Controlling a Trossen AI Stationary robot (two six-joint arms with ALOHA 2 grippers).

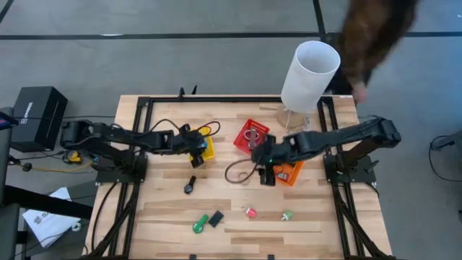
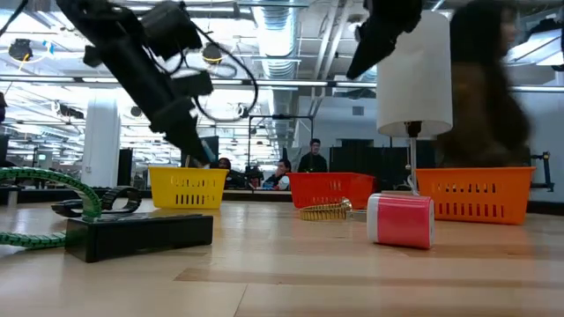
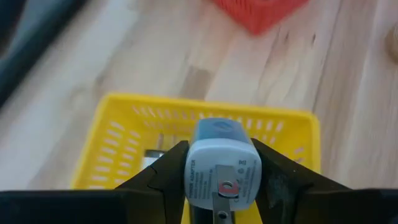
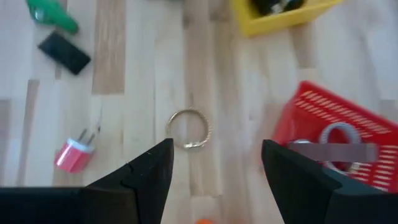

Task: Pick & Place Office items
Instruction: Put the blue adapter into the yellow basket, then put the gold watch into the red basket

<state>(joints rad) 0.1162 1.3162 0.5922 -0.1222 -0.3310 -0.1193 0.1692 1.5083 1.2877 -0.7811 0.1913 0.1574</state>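
My left gripper (image 1: 196, 152) hangs over the yellow bin (image 1: 207, 149), shut on a light blue power adapter (image 3: 221, 168). In the left wrist view the yellow bin (image 3: 205, 124) lies right under the adapter. My right gripper (image 4: 214, 168) is open and holds nothing, above the wood between the red bin (image 1: 250, 135) and the orange bin (image 1: 290, 173). A gold ring (image 4: 188, 129) lies flat on the table just ahead of its fingers. Loose items rest on the near half: a black piece (image 1: 189, 185), a green one (image 1: 200, 224), a black block (image 1: 216, 217), a pink plug (image 1: 250, 212), a green-white one (image 1: 287, 215). My left gripper pinches the light blue adapter by its two opposite side walls (image 3: 194, 171), one finger on each. The labelled face with the metal prong looks back at the wrist camera. The fingers slant down from above. The adapter is lifted clear above the yellow bin.
A tall white cylinder (image 1: 310, 74) stands at the far right of the table, with a person (image 1: 375, 36) bending over behind it. A pale ring and a brown-grey strip lie in the red bin. Bare wood lies between the bins and the loose items near the front edge.
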